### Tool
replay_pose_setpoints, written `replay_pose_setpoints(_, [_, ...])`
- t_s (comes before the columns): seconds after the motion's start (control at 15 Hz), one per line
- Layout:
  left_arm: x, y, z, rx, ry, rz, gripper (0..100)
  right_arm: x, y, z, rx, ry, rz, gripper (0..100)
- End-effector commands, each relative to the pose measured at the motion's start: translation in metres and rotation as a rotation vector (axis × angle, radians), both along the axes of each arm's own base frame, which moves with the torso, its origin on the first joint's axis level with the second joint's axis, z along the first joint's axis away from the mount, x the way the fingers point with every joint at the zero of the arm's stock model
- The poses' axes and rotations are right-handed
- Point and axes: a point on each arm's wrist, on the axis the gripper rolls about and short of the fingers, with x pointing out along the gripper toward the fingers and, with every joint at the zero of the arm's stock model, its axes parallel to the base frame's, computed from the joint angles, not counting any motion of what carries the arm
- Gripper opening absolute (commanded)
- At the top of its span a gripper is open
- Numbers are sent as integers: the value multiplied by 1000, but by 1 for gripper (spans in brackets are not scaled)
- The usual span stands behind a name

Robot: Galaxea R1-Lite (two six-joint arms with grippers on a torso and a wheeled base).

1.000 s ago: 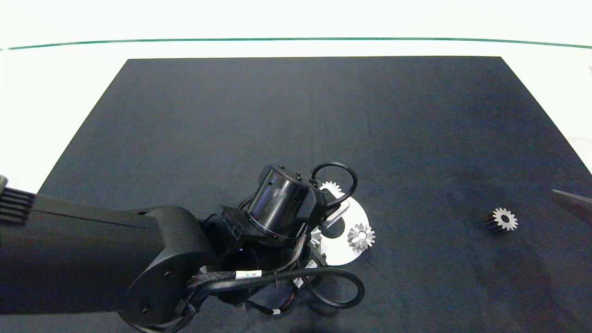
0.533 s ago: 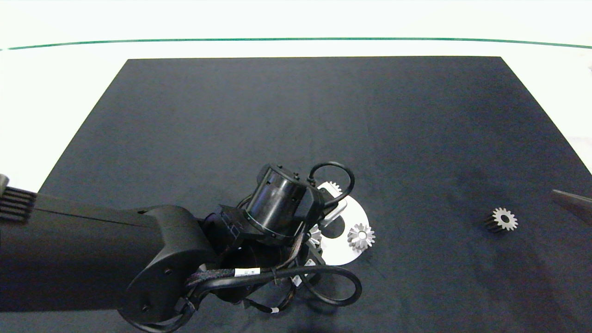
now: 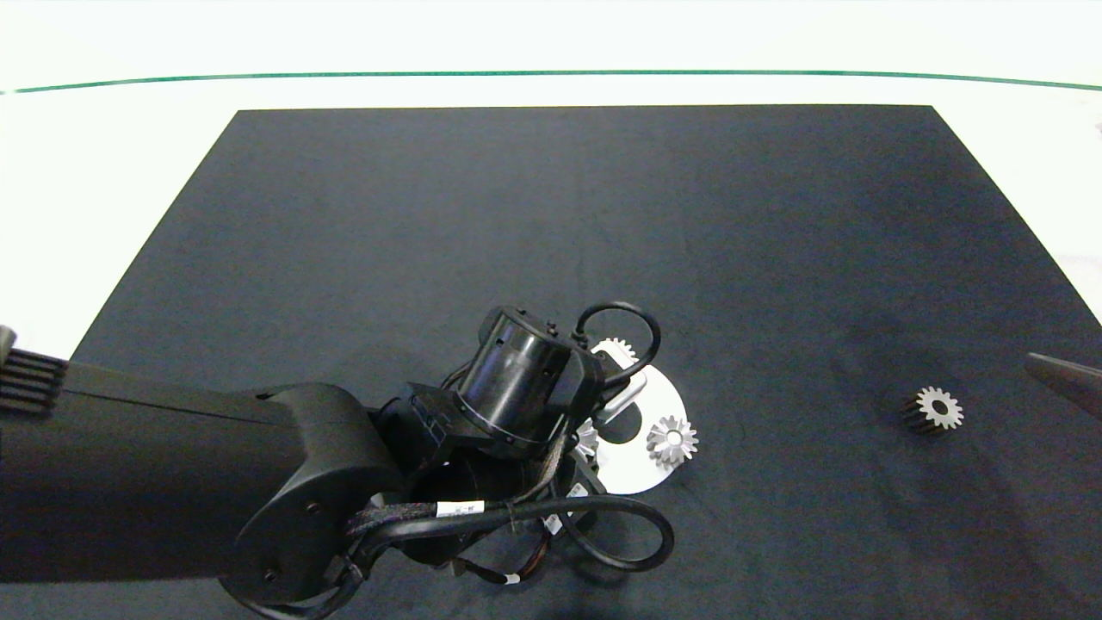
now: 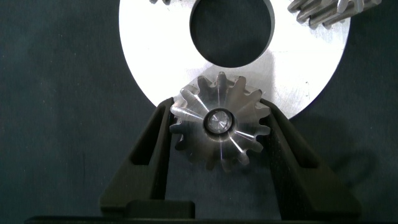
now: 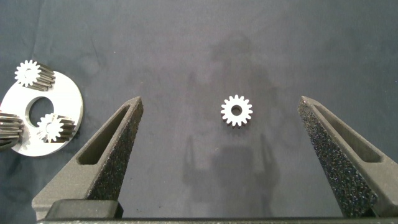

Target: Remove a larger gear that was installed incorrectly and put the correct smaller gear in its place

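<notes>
The larger gear (image 4: 219, 124), silvery with blunt teeth, sits on a pin at the rim of the flat white ring plate (image 4: 149, 68). My left gripper (image 4: 219, 107) is shut on it, one dark finger against each side of its teeth. From above, the left wrist (image 3: 516, 379) hides most of this; only a sliver of the larger gear (image 3: 586, 439) shows. The smaller gear (image 3: 937, 408), with short stubby teeth, lies loose on the mat at the right. My right gripper (image 5: 221, 102) hangs open above the smaller gear (image 5: 236, 111), clear of it.
Two more gears (image 3: 671, 441) (image 3: 616, 349) stand on the ring plate (image 3: 633, 474). A black mat (image 3: 551, 224) covers the white table. The left arm's cables (image 3: 620, 534) loop beside the plate. The right fingertip (image 3: 1063, 379) enters at the right edge.
The left wrist has stayed in place over the plate, and its gripper has closed on the gear. The right gripper and the loose gear have hardly moved.
</notes>
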Motion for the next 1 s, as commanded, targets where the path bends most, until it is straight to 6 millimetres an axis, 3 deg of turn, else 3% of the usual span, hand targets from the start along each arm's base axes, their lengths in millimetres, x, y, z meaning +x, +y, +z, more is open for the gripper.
replay_pose_setpoints(0.07, [0,-1,-1,7,1,0,35,0,0,0,1,0,1,100])
replay_pose_setpoints(0.67, [1,-2,-6,17,12,-1,17,0,0,0,0,2,1,100])
replay_pose_setpoints(1.0, [0,-1,-2,10,3,-3,16,0,0,0,0,2,1,100])
